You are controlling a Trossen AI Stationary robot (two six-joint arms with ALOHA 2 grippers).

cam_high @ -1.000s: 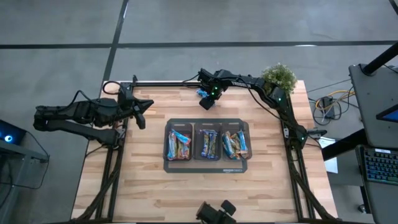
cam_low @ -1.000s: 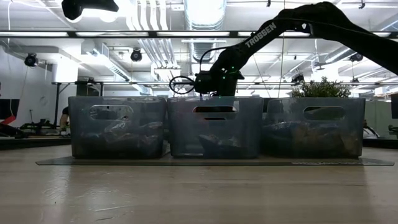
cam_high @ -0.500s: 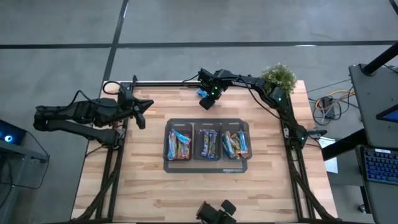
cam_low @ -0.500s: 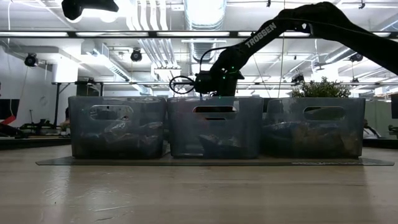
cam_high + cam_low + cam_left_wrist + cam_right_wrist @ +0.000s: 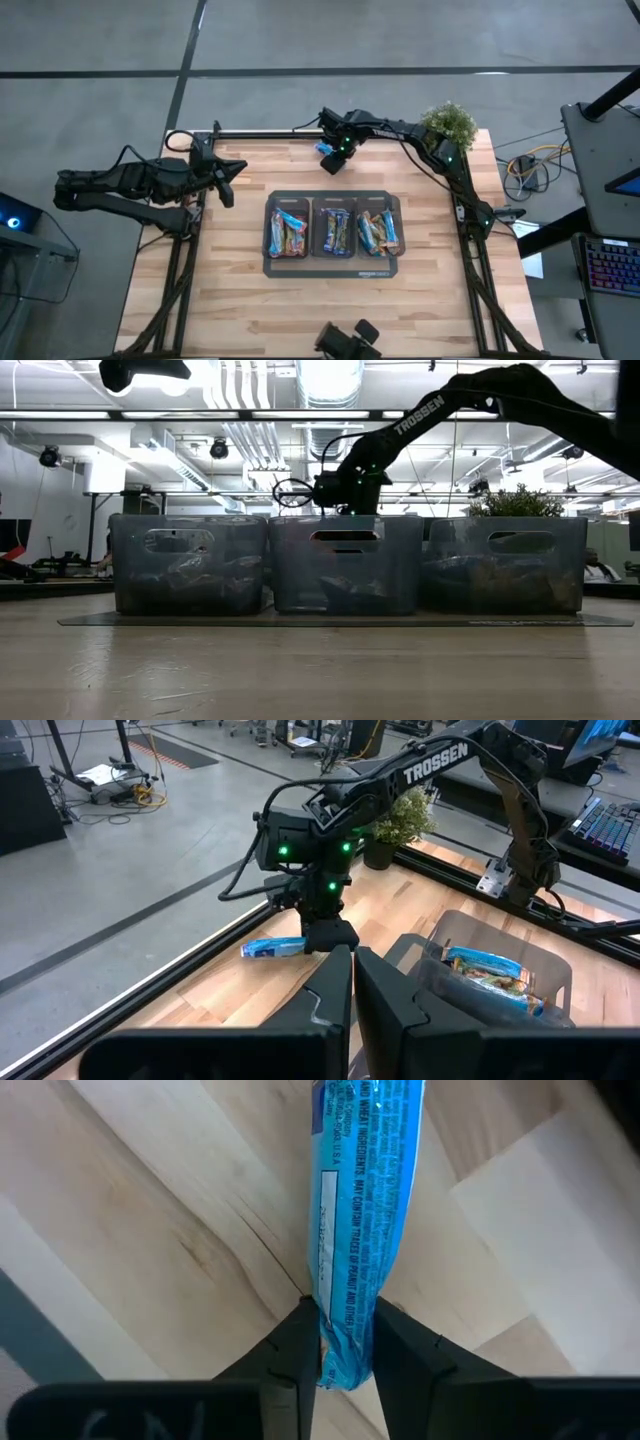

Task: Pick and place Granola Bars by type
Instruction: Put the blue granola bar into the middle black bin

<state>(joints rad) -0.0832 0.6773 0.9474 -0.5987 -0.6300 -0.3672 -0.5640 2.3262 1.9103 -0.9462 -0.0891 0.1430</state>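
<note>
A light blue granola bar (image 5: 355,1210) lies on the wood near the table's far edge (image 5: 324,150), and my right gripper (image 5: 345,1355) is shut on it. Three clear bins, left (image 5: 268,228), middle (image 5: 314,228) and right (image 5: 400,228), stand in a row on a dark tray (image 5: 330,268) at the table's middle. Each holds several wrapped bars. My left gripper (image 5: 352,982) hangs shut and empty over the table's left edge (image 5: 225,180), pointing toward the right gripper. My right gripper pinches the bar's two long sides (image 5: 345,1320) between its two fingers, close to one end. The fingers point almost straight down from above. The rest of the bar (image 5: 272,948) sticks out level from the fingers, close over the wood; whether it is lifted clear I cannot tell.
A small potted plant (image 5: 448,122) stands at the far right corner. Bare wood lies on the near side of the tray and to its left. In the low view the bins hide the right gripper's fingers; only its arm (image 5: 345,485) shows above them.
</note>
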